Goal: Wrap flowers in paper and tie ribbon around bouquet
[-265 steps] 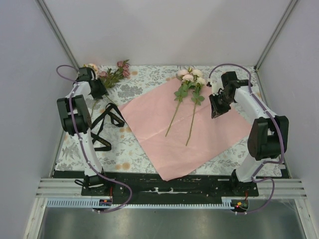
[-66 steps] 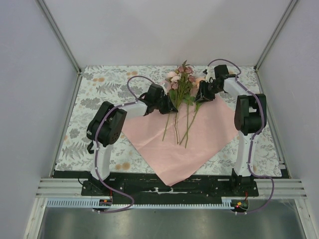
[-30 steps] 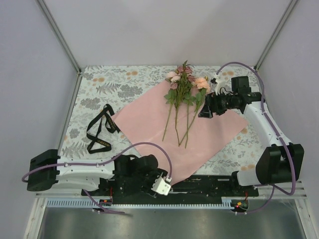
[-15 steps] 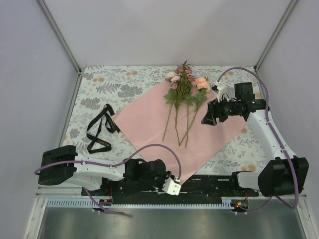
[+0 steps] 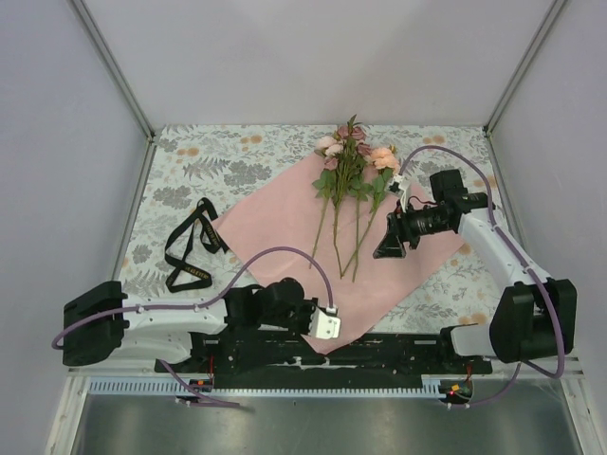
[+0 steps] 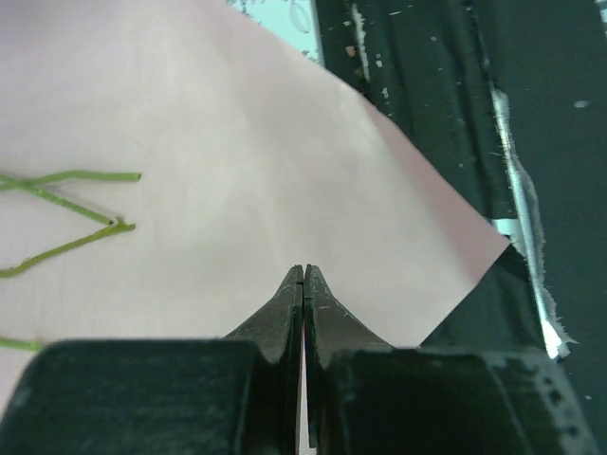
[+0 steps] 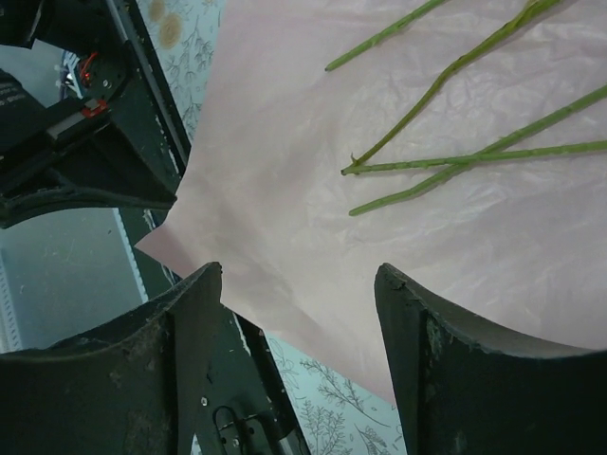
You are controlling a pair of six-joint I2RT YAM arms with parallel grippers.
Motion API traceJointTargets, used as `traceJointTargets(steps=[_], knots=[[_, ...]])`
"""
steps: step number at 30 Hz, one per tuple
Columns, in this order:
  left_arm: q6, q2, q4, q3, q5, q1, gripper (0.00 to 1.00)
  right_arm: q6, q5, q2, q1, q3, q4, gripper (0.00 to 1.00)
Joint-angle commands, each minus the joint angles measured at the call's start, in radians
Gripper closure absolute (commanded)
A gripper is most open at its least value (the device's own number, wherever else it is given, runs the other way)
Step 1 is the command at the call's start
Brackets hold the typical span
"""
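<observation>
The flowers (image 5: pixel 346 180) lie on the paper (image 5: pixel 285 227), their long axis running far to near: blooms at the sheet's far corner, stem ends fanned toward the arms. The paper sits pink face up (turned like a diamond), its near corner over the black base rail (image 5: pixel 398 351). The left gripper (image 6: pixel 303 275) has its jaws pressed together above that corner. The right gripper (image 7: pixel 299 275) hangs with jaws wide apart beside the stems. The ribbon (image 5: pixel 190 248) lies looped on the floral tablecloth (image 5: pixel 218 161), left of the paper. Plain pale walls (image 5: pixel 313 57) enclose the table.
</observation>
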Motion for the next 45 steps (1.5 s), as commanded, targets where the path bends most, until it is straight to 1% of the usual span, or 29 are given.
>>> traceJointTargets(steps=[1, 3, 4, 5, 6, 7, 10, 11, 12, 15, 17, 19, 21, 22, 23, 24, 25, 26, 30, 33, 35, 38, 40, 42, 45], knots=[[-0.030, -0.002, 0.027, 0.043, 0.089, 0.077, 0.98, -0.015, -0.095, 0.039, 0.026, -0.007, 0.003, 0.27], [0.042, 0.003, -0.111, 0.097, 0.217, 0.098, 0.98, -0.010, -0.085, 0.051, 0.038, -0.009, 0.001, 0.27], [0.065, -0.008, -0.186, 0.108, 0.267, 0.092, 0.90, -0.010, -0.079, 0.056, 0.040, -0.007, 0.001, 0.27], [0.076, -0.024, -0.216, 0.105, 0.289, 0.080, 0.62, -0.012, -0.075, 0.059, 0.038, -0.006, 0.001, 0.27], [0.076, -0.044, -0.226, 0.091, 0.269, 0.048, 0.44, -0.012, -0.067, 0.067, 0.038, -0.001, 0.001, 0.27], [0.079, -0.063, -0.225, 0.068, 0.231, 0.011, 0.22, -0.012, -0.061, 0.070, 0.040, 0.005, -0.005, 0.27], [0.107, -0.060, -0.196, 0.016, 0.133, -0.095, 0.20, -0.015, -0.056, 0.074, 0.038, 0.008, -0.012, 0.27], [0.099, -0.045, -0.169, 0.007, 0.074, -0.118, 0.20, -0.015, -0.055, 0.077, 0.040, 0.005, -0.012, 0.26], [0.089, -0.013, -0.138, 0.007, 0.041, -0.126, 0.20, -0.012, -0.055, 0.076, 0.040, 0.005, -0.014, 0.26], [0.049, 0.070, -0.083, 0.031, -0.016, -0.130, 0.25, -0.009, -0.050, 0.073, 0.040, 0.004, -0.014, 0.27], [0.033, 0.104, -0.050, 0.034, -0.025, -0.139, 0.28, -0.009, -0.044, 0.071, 0.040, 0.002, -0.014, 0.27], [0.022, 0.127, 0.016, 0.024, -0.057, -0.159, 0.33, -0.004, -0.038, 0.070, 0.040, 0.005, -0.014, 0.27], [0.013, 0.149, 0.052, 0.016, -0.086, -0.167, 0.45, -0.012, -0.033, 0.065, 0.040, 0.007, -0.020, 0.27], [0.006, 0.153, 0.062, 0.014, -0.106, -0.169, 0.56, -0.016, -0.030, 0.058, 0.038, 0.007, -0.026, 0.27], [0.004, 0.147, 0.066, 0.017, -0.128, -0.169, 0.73, -0.024, -0.026, 0.054, 0.040, 0.008, -0.029, 0.27], [0.006, 0.132, 0.062, 0.017, -0.136, -0.167, 0.85, -0.030, -0.023, 0.048, 0.040, 0.005, -0.032, 0.27], [0.009, 0.111, 0.057, 0.016, -0.137, -0.165, 0.93, -0.033, -0.022, 0.039, 0.040, 0.001, -0.031, 0.27], [0.004, 0.086, 0.060, 0.014, -0.139, -0.159, 0.98, -0.038, -0.024, 0.035, 0.040, -0.001, -0.029, 0.27], [-0.016, 0.003, 0.001, 0.053, -0.016, -0.043, 0.98, -0.030, -0.047, 0.033, 0.040, -0.009, -0.017, 0.27], [-0.016, -0.002, -0.024, 0.095, 0.067, 0.060, 0.98, 0.002, -0.091, 0.045, 0.040, -0.016, 0.001, 0.27], [-0.027, 0.026, -0.041, 0.140, 0.117, 0.149, 0.98, 0.020, -0.119, 0.053, 0.040, -0.022, 0.012, 0.27], [-0.047, 0.076, -0.041, 0.183, 0.154, 0.230, 0.98, 0.076, -0.148, 0.065, 0.043, -0.033, 0.067, 0.25], [-0.042, 0.103, -0.026, 0.188, 0.144, 0.268, 0.98, 0.123, -0.164, 0.077, 0.055, -0.038, 0.105, 0.23], [-0.025, 0.126, -0.004, 0.195, 0.148, 0.302, 0.98, 0.168, -0.156, 0.091, 0.078, -0.042, 0.150, 0.18], [-0.005, 0.167, 0.036, 0.217, 0.133, 0.331, 0.98, 0.227, -0.136, 0.131, 0.116, -0.047, 0.202, 0.15]])
